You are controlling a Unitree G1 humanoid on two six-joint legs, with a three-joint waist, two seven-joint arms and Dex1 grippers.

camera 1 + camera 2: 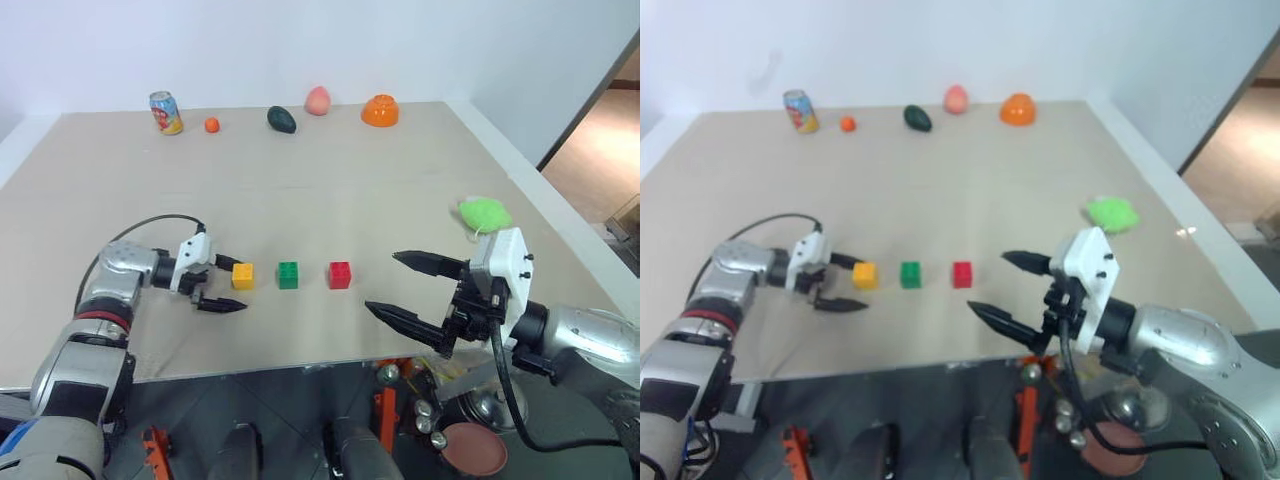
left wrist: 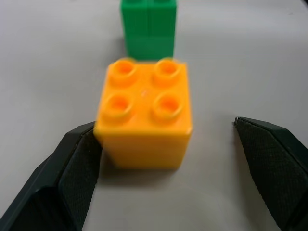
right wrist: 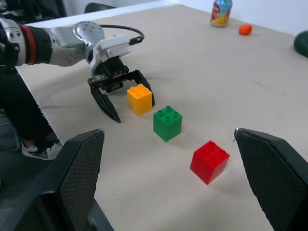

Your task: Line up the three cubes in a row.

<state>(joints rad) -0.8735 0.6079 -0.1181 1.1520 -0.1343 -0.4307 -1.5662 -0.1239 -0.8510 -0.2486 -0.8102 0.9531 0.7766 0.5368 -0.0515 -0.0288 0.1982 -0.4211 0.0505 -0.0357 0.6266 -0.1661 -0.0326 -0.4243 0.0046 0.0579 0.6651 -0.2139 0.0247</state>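
Cubes — yellow-orange, green and red — sit in an evenly spaced row on the tan table, near its front edge. Each looks like hard, light moulded plastic: stiff and smooth enough to slip, so the flat opposite side walls below the studs seem the safest place to pinch. The left gripper stands wide around the yellow-orange cube, holding nothing, though in the left wrist view one finger lies against its side or just beside it — which cannot be told. The right gripper hangs wide and empty off the red end. The green cube's base is hidden behind the yellow-orange one in the left wrist view.
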